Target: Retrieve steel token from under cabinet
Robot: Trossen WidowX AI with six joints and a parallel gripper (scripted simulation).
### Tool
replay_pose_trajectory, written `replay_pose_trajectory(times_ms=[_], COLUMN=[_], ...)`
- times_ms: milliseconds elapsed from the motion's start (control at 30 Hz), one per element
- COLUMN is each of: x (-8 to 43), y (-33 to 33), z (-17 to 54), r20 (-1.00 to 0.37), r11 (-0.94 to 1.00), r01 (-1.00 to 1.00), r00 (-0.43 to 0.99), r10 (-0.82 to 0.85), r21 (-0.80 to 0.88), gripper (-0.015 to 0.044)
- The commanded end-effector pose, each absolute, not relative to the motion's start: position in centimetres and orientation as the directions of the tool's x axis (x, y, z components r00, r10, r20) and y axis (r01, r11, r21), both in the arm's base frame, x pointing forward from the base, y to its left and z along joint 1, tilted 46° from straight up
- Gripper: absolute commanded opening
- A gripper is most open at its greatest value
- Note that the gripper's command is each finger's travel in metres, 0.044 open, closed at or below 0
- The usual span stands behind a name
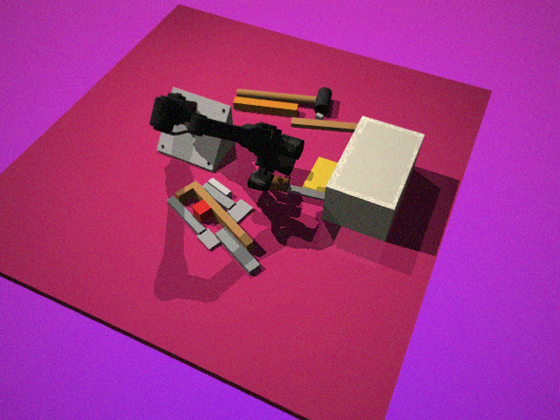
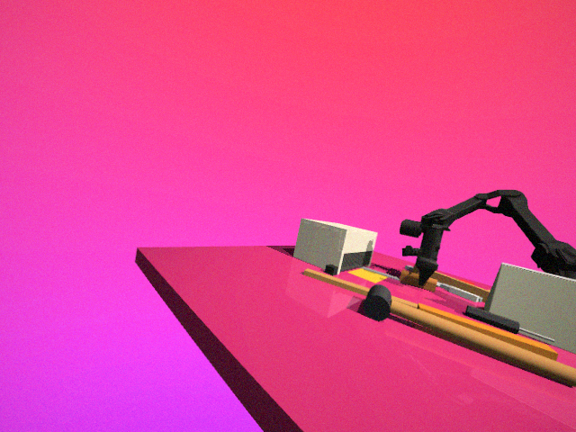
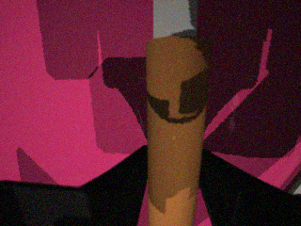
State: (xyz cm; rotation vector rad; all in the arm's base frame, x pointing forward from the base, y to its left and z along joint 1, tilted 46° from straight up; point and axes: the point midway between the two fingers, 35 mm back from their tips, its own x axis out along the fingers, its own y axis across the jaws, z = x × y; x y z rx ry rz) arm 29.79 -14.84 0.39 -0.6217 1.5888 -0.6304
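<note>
My gripper [image 1: 270, 181] [image 2: 422, 282] [image 3: 171, 152] is shut on the brown handle [image 1: 281, 182] [image 2: 409, 277] [image 3: 176, 85] of a tool, low over the table. The tool's flat grey blade [image 1: 307, 192] [image 3: 173, 16] runs from the handle to the front of the cabinet [image 1: 375, 157] [image 2: 319, 244]; its far end is hidden there. The yellow marked area [image 1: 318, 173] [image 2: 369, 275] lies in front of the cabinet, beside the blade. The steel token is not visible in any view.
A black-headed mallet [image 1: 323, 100] [image 2: 377, 301], an orange bar [image 1: 265, 106] and a thin wooden stick [image 1: 323, 123] lie on the far side. A wooden angle piece [image 1: 223, 215], a red block [image 1: 202, 209] and several grey pieces lie on the near side. A grey slanted block [image 1: 206, 106] [image 2: 532, 297] stands by the arm.
</note>
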Motion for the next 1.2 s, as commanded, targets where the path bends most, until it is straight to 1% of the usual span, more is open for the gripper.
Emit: replay_pose_trajectory(times_ms=[0,1167], x=[30.5,34.0], y=[-14.9,-15.1], z=[0.4,0.1], r20=[-0.698,-0.698], r11=[0.703,0.703], r01=[-0.029,-0.028], r00=[-0.098,-0.096], r10=[-0.709,-0.709], r21=[-0.71,-0.71], gripper=[0.0,0.0])
